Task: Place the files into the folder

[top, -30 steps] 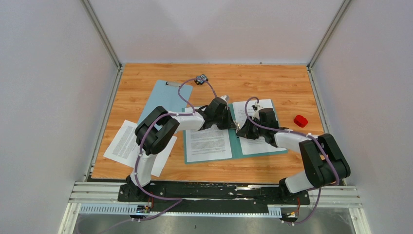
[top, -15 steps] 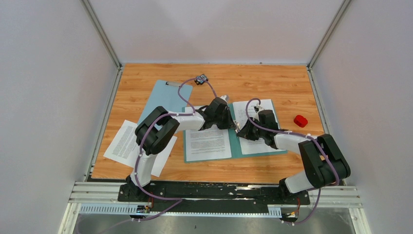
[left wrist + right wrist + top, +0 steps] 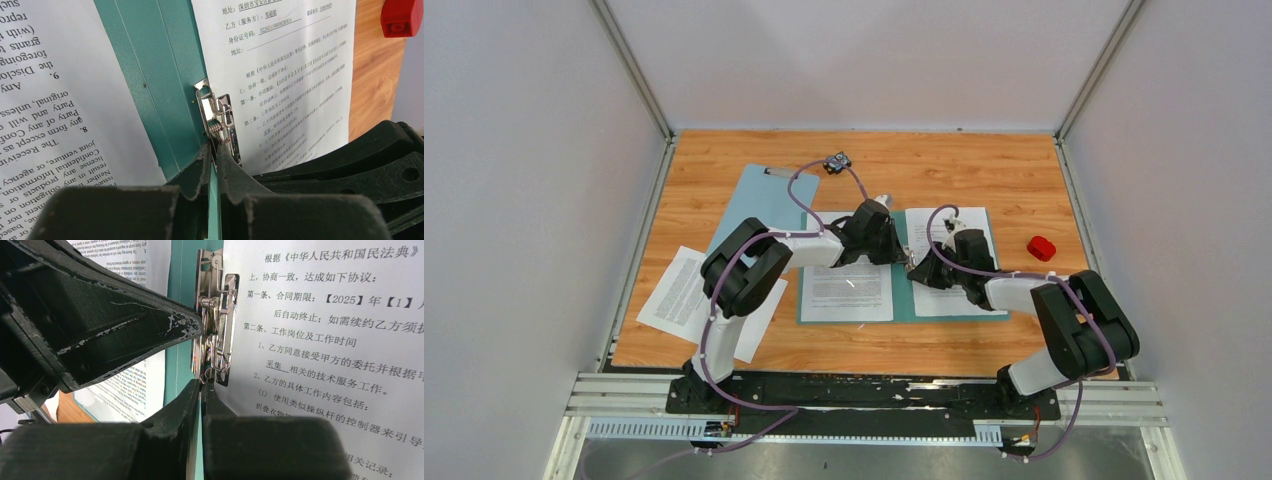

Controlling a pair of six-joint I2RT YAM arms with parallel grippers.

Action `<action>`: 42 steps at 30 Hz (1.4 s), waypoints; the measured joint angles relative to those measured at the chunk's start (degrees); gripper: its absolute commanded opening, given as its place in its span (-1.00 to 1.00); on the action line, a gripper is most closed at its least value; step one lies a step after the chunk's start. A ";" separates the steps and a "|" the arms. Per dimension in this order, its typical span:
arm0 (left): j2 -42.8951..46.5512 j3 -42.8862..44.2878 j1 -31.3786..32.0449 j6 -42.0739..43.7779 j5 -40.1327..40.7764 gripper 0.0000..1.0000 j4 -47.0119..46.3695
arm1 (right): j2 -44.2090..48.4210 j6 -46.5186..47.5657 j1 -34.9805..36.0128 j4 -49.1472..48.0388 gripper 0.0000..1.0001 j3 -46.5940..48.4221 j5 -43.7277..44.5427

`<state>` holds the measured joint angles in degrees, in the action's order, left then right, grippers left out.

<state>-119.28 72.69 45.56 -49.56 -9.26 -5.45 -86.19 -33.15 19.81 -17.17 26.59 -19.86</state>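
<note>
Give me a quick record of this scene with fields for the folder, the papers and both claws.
folder: teal, open flat, metal clip at its spine
inside: left sheet and right sheet, one per cover
outside: loose sheets at the table's left
left claw: shut on the metal clip
right claw: shut, tips at the clip's end
other: clipboard, red block
</note>
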 measured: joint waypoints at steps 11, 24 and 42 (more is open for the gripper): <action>0.13 0.92 0.00 1.79 0.15 -0.39 1.27 | 1.46 1.86 0.04 6.97 -0.72 3.15 0.83; 6.43 9.51 -0.63 12.11 4.33 -0.05 17.09 | 12.41 6.88 -0.20 25.05 0.06 10.16 2.43; 30.38 -4.85 -15.12 23.15 10.69 1.00 33.99 | 7.37 16.83 -2.03 39.47 0.54 24.90 14.60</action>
<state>-88.90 67.83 30.44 -26.41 1.43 28.53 -78.83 -16.32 17.78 22.31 51.48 -5.26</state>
